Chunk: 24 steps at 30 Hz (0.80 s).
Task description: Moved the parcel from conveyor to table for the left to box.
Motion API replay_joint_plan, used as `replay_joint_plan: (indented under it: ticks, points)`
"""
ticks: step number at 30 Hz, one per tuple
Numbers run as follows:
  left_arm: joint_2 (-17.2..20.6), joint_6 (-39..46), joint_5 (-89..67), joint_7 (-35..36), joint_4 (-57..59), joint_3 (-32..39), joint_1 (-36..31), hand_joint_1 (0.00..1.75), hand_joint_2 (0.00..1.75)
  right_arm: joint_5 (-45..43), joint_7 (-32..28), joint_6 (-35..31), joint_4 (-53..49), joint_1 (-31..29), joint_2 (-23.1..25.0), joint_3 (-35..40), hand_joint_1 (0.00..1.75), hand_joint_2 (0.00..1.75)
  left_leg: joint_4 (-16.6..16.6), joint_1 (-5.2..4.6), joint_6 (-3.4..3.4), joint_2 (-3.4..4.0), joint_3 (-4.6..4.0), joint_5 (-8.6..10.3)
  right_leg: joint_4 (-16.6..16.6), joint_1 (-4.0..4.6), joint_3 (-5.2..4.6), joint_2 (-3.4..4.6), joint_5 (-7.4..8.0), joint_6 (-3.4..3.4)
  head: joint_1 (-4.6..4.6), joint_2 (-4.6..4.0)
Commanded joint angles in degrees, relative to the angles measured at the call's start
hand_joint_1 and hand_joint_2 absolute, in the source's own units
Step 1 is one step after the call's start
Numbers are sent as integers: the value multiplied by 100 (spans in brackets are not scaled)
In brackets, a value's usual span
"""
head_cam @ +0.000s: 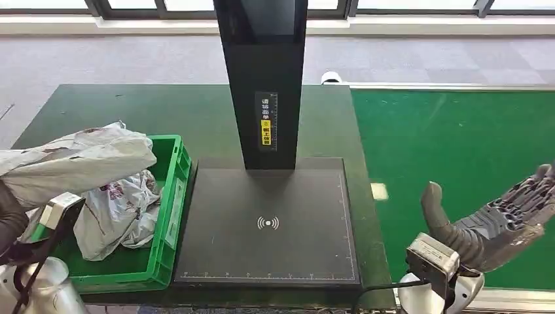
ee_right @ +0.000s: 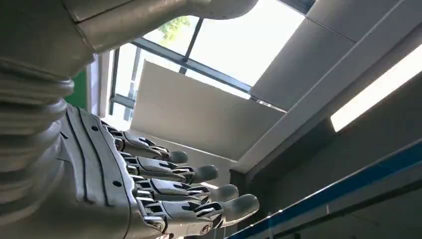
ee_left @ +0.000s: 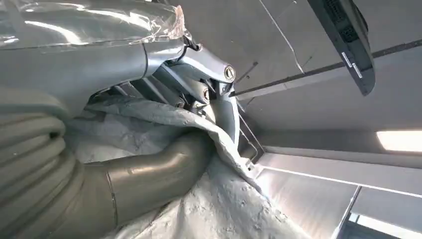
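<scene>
Parcel: grey plastic mailer bag (head_cam: 72, 160) held up over the green crate (head_cam: 171, 216), above a 2nd bag (head_cam: 121, 209) lying inside it
Left hand: (ee_left: 199, 94) grasping the parcel; in the left wrist view its thumb and dark fingers are wrapped in crumpled grey plastic, clear tape on the hand itself; in the head view the hand is partly visible at the left edge, below the bag
Right hand: (head_cam: 497, 219) released, holding nothing, palm up w/ fingers spread, hovering over the green conveyor belt (head_cam: 451, 144); right wrist view shows the fingers (ee_right: 199, 174) apart against ceiling and windows
Crate: sits on the dark green table (head_cam: 150, 108), just left of the black scan pad (head_cam: 268, 222)
Scan pad: wireless symbol at centre, ruler marks along its edges, black post (head_cam: 265, 78) w/ a yellow label rising from its far side
Backdrop: grey carpet (head_cam: 98, 59) and window line beyond the table
</scene>
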Motion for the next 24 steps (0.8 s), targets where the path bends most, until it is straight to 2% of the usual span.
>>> replay_joint_plan:
  ticks: [1,3,9,11,12,13,14,24]
  points:
    - [-109,-15,-417,9,780,843,-610,175,175,1,-5,-2,12,109,160,-310,0,175,-8,1,-1,-11,9,2,-7,1,13,-12,-3,-3,0,0]
    - [-109,-15,-863,76,1161,1069,-723,175,175,-7,-5,-2,-16,129,154,-329,0,175,-22,4,-2,-14,14,8,-22,5,21,-17,3,-7,-2,0]
    - [-109,-15,-1858,942,1474,573,-562,175,175,84,-5,-2,-95,233,188,-381,0,175,-22,5,-3,-28,11,11,-24,6,23,-30,2,-8,-2,0]
    - [2,-15,-2271,1532,1907,273,-490,175,175,127,-5,-2,-102,238,241,-441,0,175,-16,3,-1,-26,9,7,-17,4,19,-28,-1,-6,0,0]
    - [2,-15,-2271,1532,1907,273,-490,175,175,127,-5,-2,-102,238,241,-441,0,175,-13,-2,0,-24,11,6,-10,-2,17,-25,-4,-3,0,0]
    - [84,-15,-2378,1886,1916,-1,-407,162,175,132,-5,-2,-79,217,250,-457,0,175,-20,0,-1,-27,13,9,-19,1,21,-28,-1,-5,0,2]
    - [93,-15,-2368,1911,1934,-43,-379,105,175,132,-5,-2,-79,212,247,-464,0,175,-21,2,-2,-28,14,10,-20,2,21,-30,0,-6,0,2]
    - [93,-15,-2368,1911,1934,-43,-379,105,175,132,-5,-2,-79,212,247,-464,0,175,-8,1,-1,-11,5,3,-7,1,10,-11,-1,-4,0,2]
